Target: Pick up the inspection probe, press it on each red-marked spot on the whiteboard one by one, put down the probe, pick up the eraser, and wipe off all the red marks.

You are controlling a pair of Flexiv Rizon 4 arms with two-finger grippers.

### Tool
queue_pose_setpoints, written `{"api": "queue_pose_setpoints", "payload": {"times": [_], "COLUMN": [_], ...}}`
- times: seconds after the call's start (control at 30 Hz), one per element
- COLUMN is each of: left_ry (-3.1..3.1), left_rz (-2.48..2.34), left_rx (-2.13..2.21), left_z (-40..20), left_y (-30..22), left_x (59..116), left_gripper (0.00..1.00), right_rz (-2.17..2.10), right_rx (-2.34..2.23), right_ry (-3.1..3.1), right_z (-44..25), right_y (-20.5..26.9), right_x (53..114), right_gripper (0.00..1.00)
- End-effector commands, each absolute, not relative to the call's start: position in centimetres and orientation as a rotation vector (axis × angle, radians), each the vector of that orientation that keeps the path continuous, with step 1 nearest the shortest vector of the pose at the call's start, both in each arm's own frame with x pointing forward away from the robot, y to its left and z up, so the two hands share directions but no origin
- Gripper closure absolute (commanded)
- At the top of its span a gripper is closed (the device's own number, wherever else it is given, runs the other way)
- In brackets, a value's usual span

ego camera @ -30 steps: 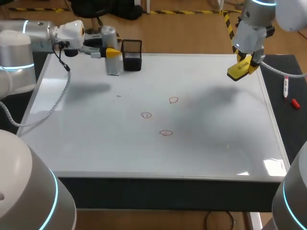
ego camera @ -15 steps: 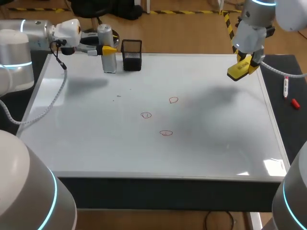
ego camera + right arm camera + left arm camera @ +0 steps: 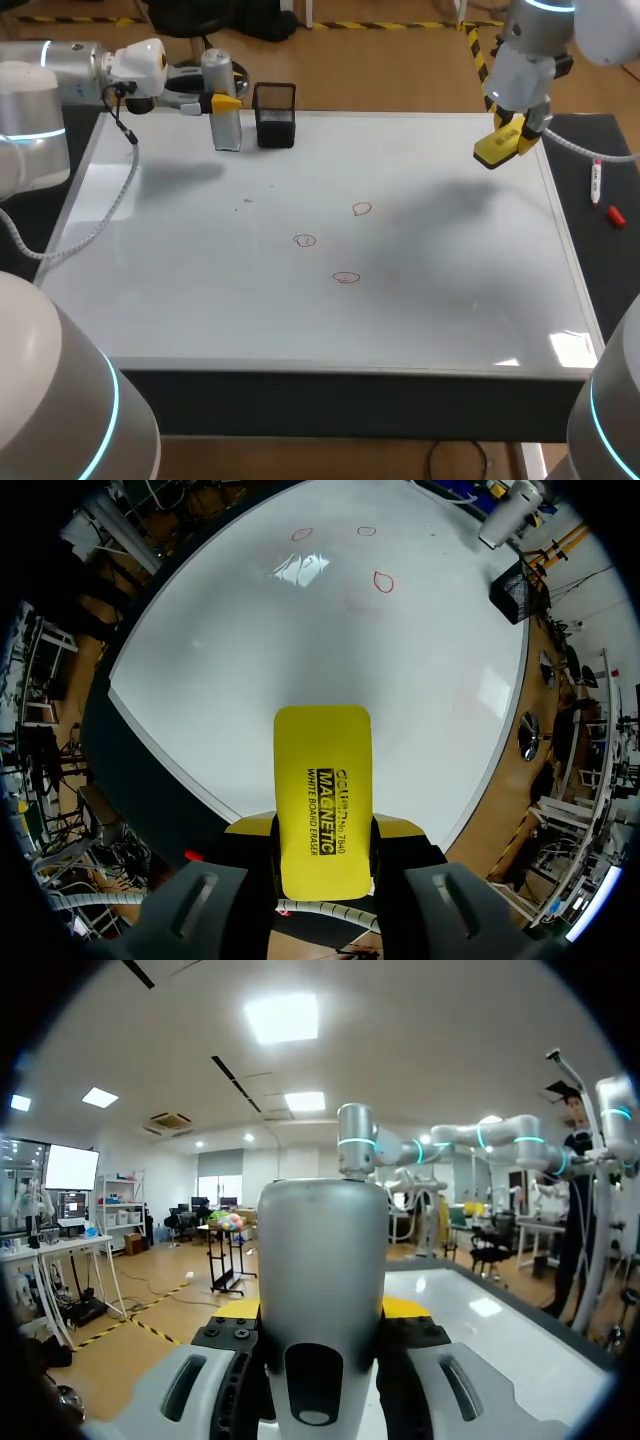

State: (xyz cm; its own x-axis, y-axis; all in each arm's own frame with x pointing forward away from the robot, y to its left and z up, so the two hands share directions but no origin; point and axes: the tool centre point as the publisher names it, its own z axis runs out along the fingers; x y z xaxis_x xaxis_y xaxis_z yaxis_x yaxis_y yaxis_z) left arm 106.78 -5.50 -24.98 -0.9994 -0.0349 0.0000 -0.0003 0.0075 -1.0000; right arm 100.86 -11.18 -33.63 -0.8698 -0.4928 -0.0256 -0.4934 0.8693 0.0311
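At the whiteboard's [image 3: 450, 280] back left edge, my left gripper [image 3: 222, 103] is shut on the silver cylindrical probe [image 3: 228, 135], which stands upright. In the left wrist view the probe [image 3: 322, 1270] fills the gap between the fingers of the left gripper [image 3: 322, 1312]. My right gripper [image 3: 510, 135] hangs over the board's back right corner, shut on the yellow eraser [image 3: 495, 150]. The right wrist view has the eraser [image 3: 322, 790] sticking out ahead of that gripper [image 3: 322, 832]. Three red marks [image 3: 361, 209], [image 3: 305, 240], [image 3: 346, 277] sit mid-board.
A black mesh holder [image 3: 275, 116] stands just right of the probe, at the board's back edge. A marker pen [image 3: 596, 182] and a red cap [image 3: 615, 216] lie on the dark surface right of the board.
My left arm has carried the probe a little to the left and toward the back, away from the black holder. The right arm and the eraser have not moved.
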Motion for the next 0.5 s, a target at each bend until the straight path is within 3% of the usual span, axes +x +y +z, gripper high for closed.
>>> {"api": "queue_pose_setpoints", "payload": {"times": [0.03,0.5], "left_ry": [2.211,2.211], "left_rz": [-2.193,-2.193], "left_rx": [-0.04,-0.04], "left_z": [-24.8,-24.8], "left_y": [-5.6,-5.6], "left_x": [106.7,106.7], "left_gripper": [1.0,1.0], "right_rz": [0.053,0.082], "right_rx": [-0.799,-1.11], "right_ry": [3.023,2.963], "right_z": [-33.6,-32.2], "right_y": [-11.2,-4.5], "right_x": [100.9,99.6], "right_gripper": [1.0,1.0]}}
